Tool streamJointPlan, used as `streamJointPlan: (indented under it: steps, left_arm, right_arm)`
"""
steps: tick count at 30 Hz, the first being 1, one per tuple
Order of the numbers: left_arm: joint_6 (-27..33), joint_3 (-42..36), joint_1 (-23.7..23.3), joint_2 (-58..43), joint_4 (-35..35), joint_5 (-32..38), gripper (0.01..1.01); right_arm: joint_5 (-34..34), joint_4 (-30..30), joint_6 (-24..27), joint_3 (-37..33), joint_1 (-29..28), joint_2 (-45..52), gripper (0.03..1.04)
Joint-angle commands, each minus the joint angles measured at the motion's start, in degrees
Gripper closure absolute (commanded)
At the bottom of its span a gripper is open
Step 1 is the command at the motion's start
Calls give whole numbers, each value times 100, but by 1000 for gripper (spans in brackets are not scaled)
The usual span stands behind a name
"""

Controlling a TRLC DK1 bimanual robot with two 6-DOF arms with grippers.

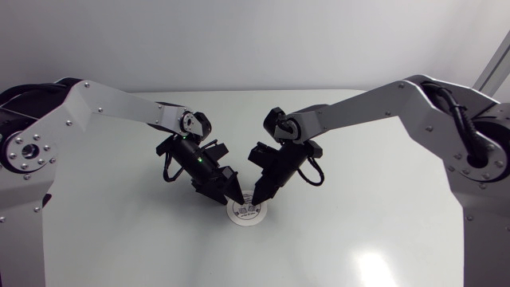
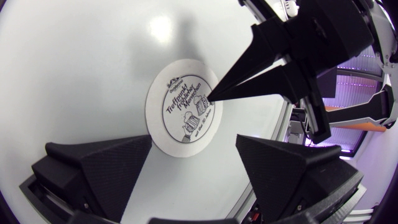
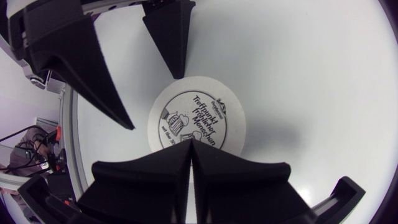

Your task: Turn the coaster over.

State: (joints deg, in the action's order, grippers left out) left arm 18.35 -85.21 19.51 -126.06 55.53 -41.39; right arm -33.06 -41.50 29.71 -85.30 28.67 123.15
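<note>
The coaster (image 1: 245,212) is found flat, print up, at the near middle of the table (image 1: 358,239), pinned by the closed tips of the right gripper (image 1: 258,198), with the left gripper (image 1: 237,195) held wide beside its left rim, so the edge-lifting step is judged not yet done and a rim must next be tipped up.

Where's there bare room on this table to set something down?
Crowded over the coaster, where the left end effector and right end effector meet. Bare table lies between the coaster and the near edge, and behind both end effectors toward the far edge.
</note>
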Motion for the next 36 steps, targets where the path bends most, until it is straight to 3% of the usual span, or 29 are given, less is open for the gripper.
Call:
streamJointPlan:
  steps: [1,7,14,36]
  left_arm:
    - [72,22,-26,-288,46,140,72]
    - [72,39,-17,-314,28,175,72]
    - [72,31,9,-332,11,192,72]
    - [72,92,-87,-288,-7,271,72]
  right_arm:
    - [-69,-157,175,215,-160,-415,1016]
    - [-43,-113,316,769,-221,-705,1016]
    - [-43,405,351,1375,-239,-503,1016]
    - [-8,414,228,953,-45,-107,1016]
